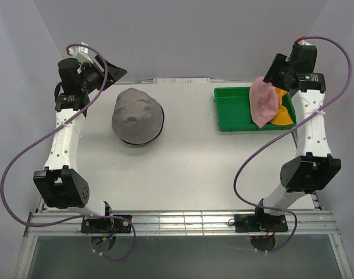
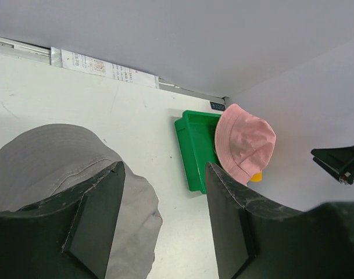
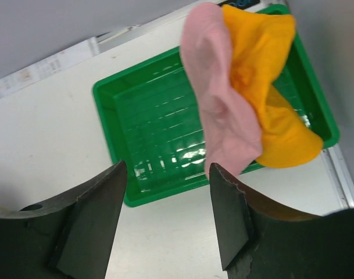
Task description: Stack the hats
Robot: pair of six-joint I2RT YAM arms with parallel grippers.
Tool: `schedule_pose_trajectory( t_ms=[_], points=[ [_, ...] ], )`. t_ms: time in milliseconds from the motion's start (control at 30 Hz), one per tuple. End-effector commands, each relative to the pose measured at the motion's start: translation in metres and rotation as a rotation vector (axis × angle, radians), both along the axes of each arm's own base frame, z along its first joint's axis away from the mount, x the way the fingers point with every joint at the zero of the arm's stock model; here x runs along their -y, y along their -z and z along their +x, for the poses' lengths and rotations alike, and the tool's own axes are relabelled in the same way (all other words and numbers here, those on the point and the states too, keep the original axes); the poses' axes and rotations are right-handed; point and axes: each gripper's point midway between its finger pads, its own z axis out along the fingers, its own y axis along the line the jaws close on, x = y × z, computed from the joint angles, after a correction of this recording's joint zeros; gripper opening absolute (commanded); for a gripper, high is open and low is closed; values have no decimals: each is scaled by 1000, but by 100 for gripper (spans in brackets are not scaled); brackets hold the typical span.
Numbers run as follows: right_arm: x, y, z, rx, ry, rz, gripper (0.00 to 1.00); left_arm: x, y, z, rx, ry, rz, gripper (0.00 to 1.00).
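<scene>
A grey hat (image 1: 138, 115) (image 2: 49, 160) lies crown up on the left half of the table, with a dark blue brim edge (image 1: 143, 142) showing under it. My left gripper (image 1: 108, 72) (image 2: 163, 168) hovers open behind and to the left of it, with nothing between its fingers. A pink hat (image 1: 264, 102) (image 2: 245, 147) (image 3: 220, 104) hangs limp over the green tray (image 1: 235, 110) (image 3: 153, 116), against a yellow-orange hat (image 1: 283, 116) (image 3: 270, 93) that rests in the tray's right end. My right gripper (image 1: 270, 77) (image 3: 168, 165) is open above the tray; the pink hat lies well below its fingertips.
The tray sits at the back right of the table, close to the right arm. A printed paper strip (image 1: 182, 80) (image 2: 104, 67) lies along the back edge. Grey walls close in the back and both sides. A metal rail (image 1: 177, 221) runs along the front.
</scene>
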Motion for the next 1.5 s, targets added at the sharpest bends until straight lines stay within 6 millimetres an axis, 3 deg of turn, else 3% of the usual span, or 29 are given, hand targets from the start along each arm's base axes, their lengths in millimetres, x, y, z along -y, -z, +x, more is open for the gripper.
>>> schedule_pose_trajectory(
  t_ms=[0, 233, 267, 467, 800, 933, 1100, 1133, 1267, 1433, 1467],
  points=[
    [29, 23, 15, -73, 31, -35, 65, 8, -28, -21, 68, 41, 11, 68],
    [57, 47, 49, -128, 87, -71, 65, 24, -26, -38, 57, 99, -33, 68],
    [62, 58, 54, -153, 98, -86, 65, 26, -25, -40, 57, 105, -33, 68],
    [73, 77, 67, -192, 128, -122, 63, 27, -20, -43, 48, 104, -33, 68],
    [72, 104, 76, -240, 111, -111, 54, 27, -17, -43, 39, 102, -28, 68],
    [70, 109, 80, -245, 108, -101, 40, 28, -12, -42, 30, 103, -27, 67],
    [70, 119, 81, -268, 106, -98, 38, 28, -14, -41, 33, 106, -26, 67],
    [69, 120, 82, -270, 103, -91, 32, 29, -13, -41, 31, 108, -27, 67],
    [64, 111, 81, -249, 90, -71, 8, 29, -13, -41, 31, 108, -27, 67],
    [40, 73, 78, -165, 32, -9, 8, 29, -15, -42, 34, 110, -32, 66],
    [32, 56, 74, -129, 8, 3, 8, 29, -15, -42, 33, 110, -35, 66]
  ],
)
